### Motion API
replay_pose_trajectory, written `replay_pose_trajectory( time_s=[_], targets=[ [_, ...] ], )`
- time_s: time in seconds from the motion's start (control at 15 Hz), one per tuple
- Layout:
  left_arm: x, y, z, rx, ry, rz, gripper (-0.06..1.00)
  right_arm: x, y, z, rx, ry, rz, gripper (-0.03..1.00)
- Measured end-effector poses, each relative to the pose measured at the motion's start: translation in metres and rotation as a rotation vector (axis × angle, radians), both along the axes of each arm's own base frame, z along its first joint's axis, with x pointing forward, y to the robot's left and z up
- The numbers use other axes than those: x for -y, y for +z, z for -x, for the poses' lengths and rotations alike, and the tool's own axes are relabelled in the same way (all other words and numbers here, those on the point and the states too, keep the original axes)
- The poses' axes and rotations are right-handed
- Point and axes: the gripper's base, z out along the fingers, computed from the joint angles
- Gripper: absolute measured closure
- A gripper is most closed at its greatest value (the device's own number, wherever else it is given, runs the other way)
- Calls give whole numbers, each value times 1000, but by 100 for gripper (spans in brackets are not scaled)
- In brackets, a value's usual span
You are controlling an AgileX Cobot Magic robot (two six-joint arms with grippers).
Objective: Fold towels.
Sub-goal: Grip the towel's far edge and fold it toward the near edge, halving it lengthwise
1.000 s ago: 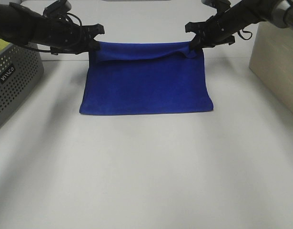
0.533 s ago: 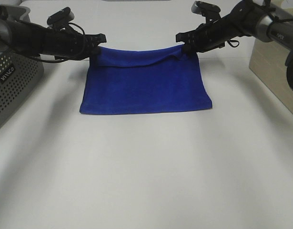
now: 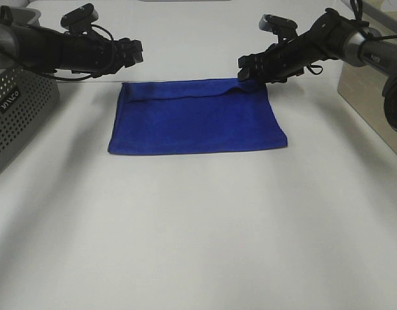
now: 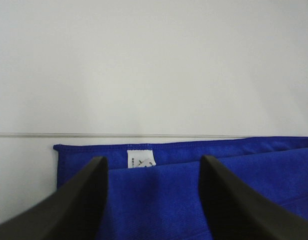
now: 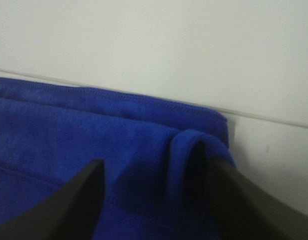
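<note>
The royal-blue towel (image 3: 197, 116) lies folded in half on the white table (image 3: 198, 226), its upper layer ending just short of the far edge. My left gripper (image 3: 135, 51) hovers open above the far left corner with nothing between its fingers. In the left wrist view the left gripper (image 4: 154, 160) frames the towel (image 4: 244, 165) and its small white tag (image 4: 140, 159). My right gripper (image 3: 244, 68) hangs open over the far right corner. The right wrist view shows the right gripper (image 5: 155, 164) above the towel (image 5: 68, 115), where a rolled-up corner (image 5: 199, 145) stands a little proud.
A grey perforated basket (image 3: 17, 103) stands at the left edge of the table. A pale wooden box (image 3: 372, 84) sits at the right edge. Bare white table stretches in front of the towel.
Both grippers went from shut on the towel's far corners to open. The upper layer dropped flat and both grippers sank slightly.
</note>
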Motion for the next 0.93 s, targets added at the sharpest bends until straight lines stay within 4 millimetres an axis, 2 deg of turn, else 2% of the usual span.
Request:
replay_pose_trajectory(
  time_s=[0.13,0.2,0.33,0.47,0.6,0.73,0.93],
  targets=[
    [-1,6,1,16,-33,-36,20,1,12,9,-73,71,41,28],
    [-2,19,5,-9,-112,-4,19,8,34,22,-217,88,52,27],
    [-4,19,15,-148,-203,78,19,24,45,35,-378,79,46,27],
    [-5,7,29,-365,-231,96,19,38,44,38,-441,36,32,27],
    [-9,-2,39,-545,-185,73,19,43,44,38,-463,-8,23,27],
    [-10,-6,47,-655,-163,81,19,48,44,40,-484,-32,23,27],
    [-10,-9,57,-775,-171,83,19,55,45,60,-565,-30,33,27]
  ],
)
